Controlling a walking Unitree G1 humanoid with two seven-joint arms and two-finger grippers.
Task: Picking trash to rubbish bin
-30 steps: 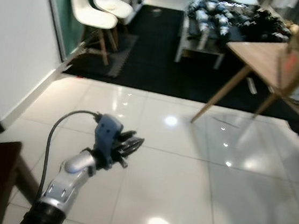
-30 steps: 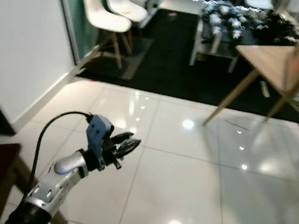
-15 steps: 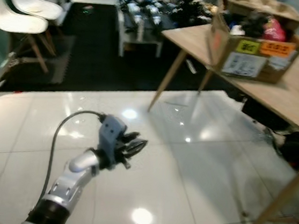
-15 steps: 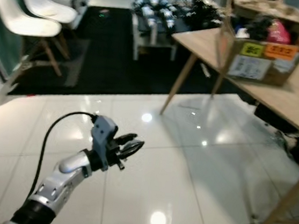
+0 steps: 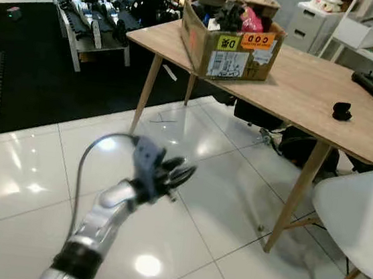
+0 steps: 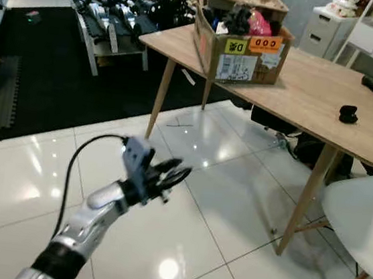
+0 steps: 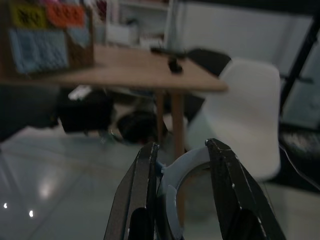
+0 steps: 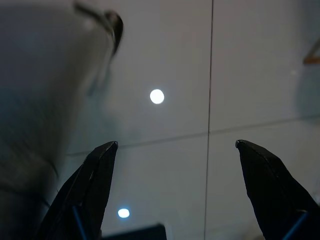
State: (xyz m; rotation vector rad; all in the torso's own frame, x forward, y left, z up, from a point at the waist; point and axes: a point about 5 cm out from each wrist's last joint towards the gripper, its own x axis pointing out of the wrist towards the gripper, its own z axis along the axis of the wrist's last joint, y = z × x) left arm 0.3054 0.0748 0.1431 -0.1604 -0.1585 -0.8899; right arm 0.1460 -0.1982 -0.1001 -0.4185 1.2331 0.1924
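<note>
The trash we carry is a pale, whitish curved piece, shaped like a bent strip or ring of plastic; the left wrist view is too dim for us to say more. It sits pinched between the two black fingers of our left gripper, which are drawn narrow around it.

Since half a second ago our whole view has swung: the wooden table that was off to the right then now stands ahead of the gripper, and the white chairs that stood on the far left have gone from sight, while a white chair now appears just beside the table's near leg. The cardboard box, full of oddments, sits on the table's far end. The arm's bearing before us looks the same as before.

Our left arm reaches forward and up over the glossy white tiled floor, short of the table, with a black cable looping from its wrist. Our right gripper hangs over the floor tiles, fingers spread wide with nothing between them.
</note>
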